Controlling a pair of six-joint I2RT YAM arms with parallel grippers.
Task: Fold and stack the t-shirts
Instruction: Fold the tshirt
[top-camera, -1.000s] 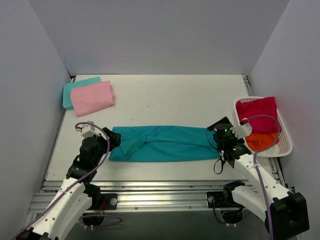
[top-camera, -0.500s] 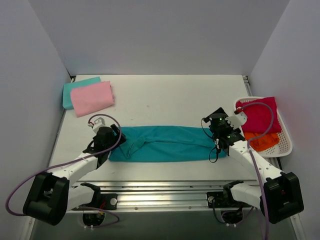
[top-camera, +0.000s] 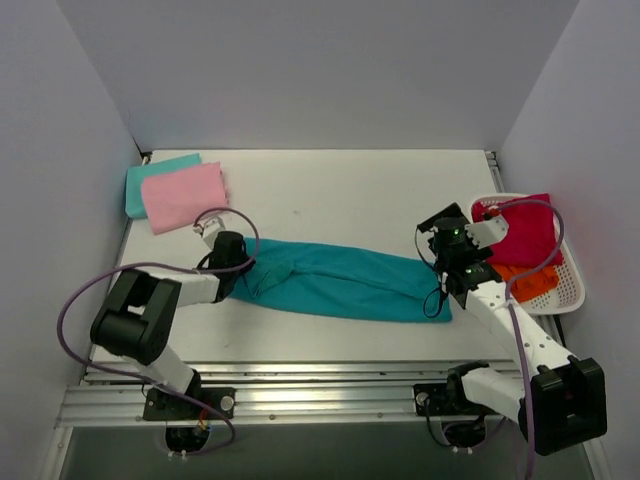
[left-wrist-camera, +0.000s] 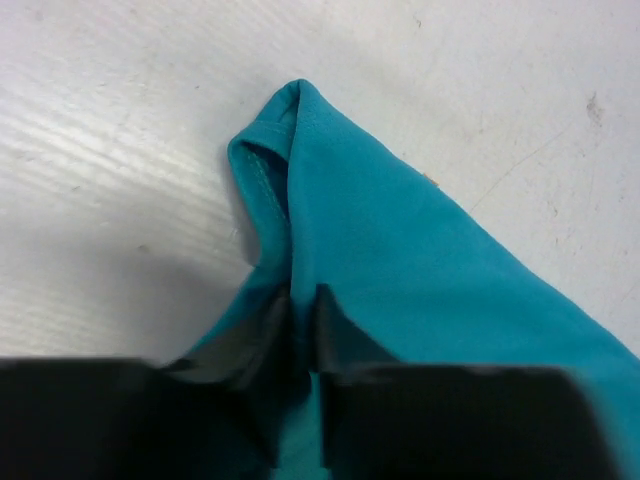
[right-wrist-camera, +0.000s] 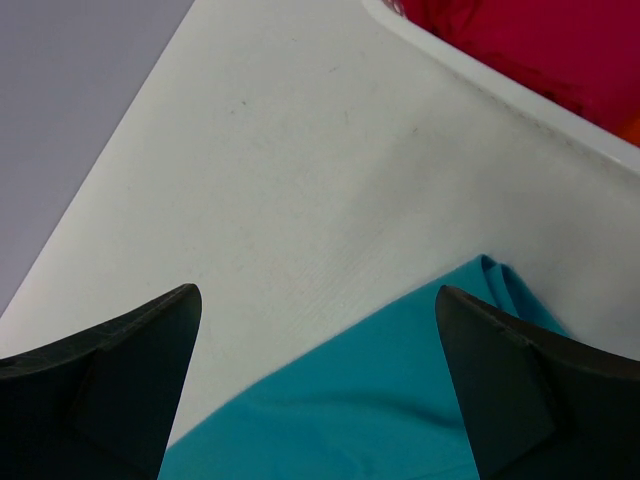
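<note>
A deep teal t-shirt (top-camera: 345, 280) lies folded into a long strip across the table's middle, slanting down to the right. My left gripper (top-camera: 232, 262) is shut on its left end; in the left wrist view the fingers (left-wrist-camera: 335, 335) pinch a ridge of teal cloth (left-wrist-camera: 400, 240). My right gripper (top-camera: 450, 262) hovers open above the strip's right end, the teal cloth (right-wrist-camera: 380, 410) showing between its wide-apart fingertips. A pink t-shirt (top-camera: 184, 196) lies folded on a pale aqua t-shirt (top-camera: 150, 172) at the back left. Crimson (top-camera: 520, 232) and orange (top-camera: 525, 282) t-shirts fill the basket.
A white lattice basket (top-camera: 570, 290) stands at the right edge of the table, its rim (right-wrist-camera: 520, 105) just beyond my right gripper. Grey walls close in the back and both sides. Metal rails run along the near edge.
The left gripper moved down and right to the shirt's left end and shut on it. That end shifted toward the back, so the strip now slants. The right gripper rose a little and shifted slightly toward the back.
</note>
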